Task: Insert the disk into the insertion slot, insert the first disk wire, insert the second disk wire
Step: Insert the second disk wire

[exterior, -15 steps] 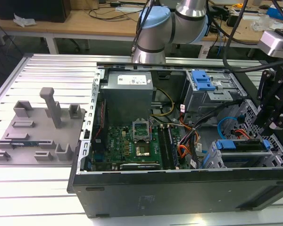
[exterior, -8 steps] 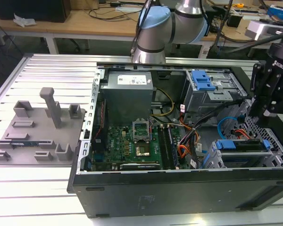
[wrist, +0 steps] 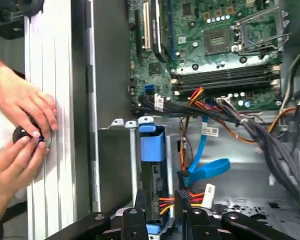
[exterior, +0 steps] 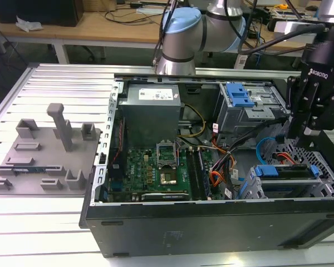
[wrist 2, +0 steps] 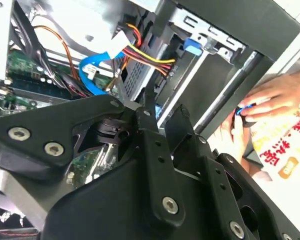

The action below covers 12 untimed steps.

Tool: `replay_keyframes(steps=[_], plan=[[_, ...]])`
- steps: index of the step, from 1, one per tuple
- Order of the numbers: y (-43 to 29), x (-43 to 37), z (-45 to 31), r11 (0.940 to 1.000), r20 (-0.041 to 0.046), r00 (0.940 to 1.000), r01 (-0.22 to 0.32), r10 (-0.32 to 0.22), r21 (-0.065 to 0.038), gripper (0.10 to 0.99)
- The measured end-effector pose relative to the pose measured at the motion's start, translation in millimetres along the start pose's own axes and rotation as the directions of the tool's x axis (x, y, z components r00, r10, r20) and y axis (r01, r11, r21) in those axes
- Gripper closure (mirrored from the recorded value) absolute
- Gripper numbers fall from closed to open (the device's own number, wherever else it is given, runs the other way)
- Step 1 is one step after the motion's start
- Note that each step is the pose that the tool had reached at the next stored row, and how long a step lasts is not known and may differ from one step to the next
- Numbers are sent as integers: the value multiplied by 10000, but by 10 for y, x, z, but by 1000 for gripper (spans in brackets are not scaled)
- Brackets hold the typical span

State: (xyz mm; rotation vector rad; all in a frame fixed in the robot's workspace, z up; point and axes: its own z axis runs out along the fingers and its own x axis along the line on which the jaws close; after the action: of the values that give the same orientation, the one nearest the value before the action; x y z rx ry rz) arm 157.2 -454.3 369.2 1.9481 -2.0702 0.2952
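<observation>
Nearest me, the disk (exterior: 284, 172) already sits inside the low perforated slot (exterior: 320, 167) at the corner of the open computer. Just over it the tool (wrist: 161, 196) hangs with its jaws apart, gripping nothing, close beside the dark plug (wrist: 182, 176) of the light-blue wire (wrist: 208, 168). That wire looks thin, light and floppy, likely to kink; I'd judge the stiff little plug the only sound place to pinch it. Farther left lies the motherboard (exterior: 150, 167)

Open computer case (exterior: 211, 228) seen from above, a little way off, in the exterior view, both wrist views held close inside it, blue wire (wrist: 212, 167) (wrist 2: 90, 59) shared by both.
</observation>
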Motion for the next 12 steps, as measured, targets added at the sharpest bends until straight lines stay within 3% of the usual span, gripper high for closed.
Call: replay_keyframes(steps=[1,2,3,6,10,12], plan=[[8,-13,-6,9999,96,9999,-68,67,135,725],[8,-15,-4,9998,162,9998,-117,115,159,725],[18,-15,-3,9998,163,9998,-125,123,158,725],[194,-12,10,9998,80,9999,-128,126,164,725],[224,-96,-19,9997,62,9999,-141,140,205,725],[231,-167,-34,9997,-111,9998,-140,142,223,725]])
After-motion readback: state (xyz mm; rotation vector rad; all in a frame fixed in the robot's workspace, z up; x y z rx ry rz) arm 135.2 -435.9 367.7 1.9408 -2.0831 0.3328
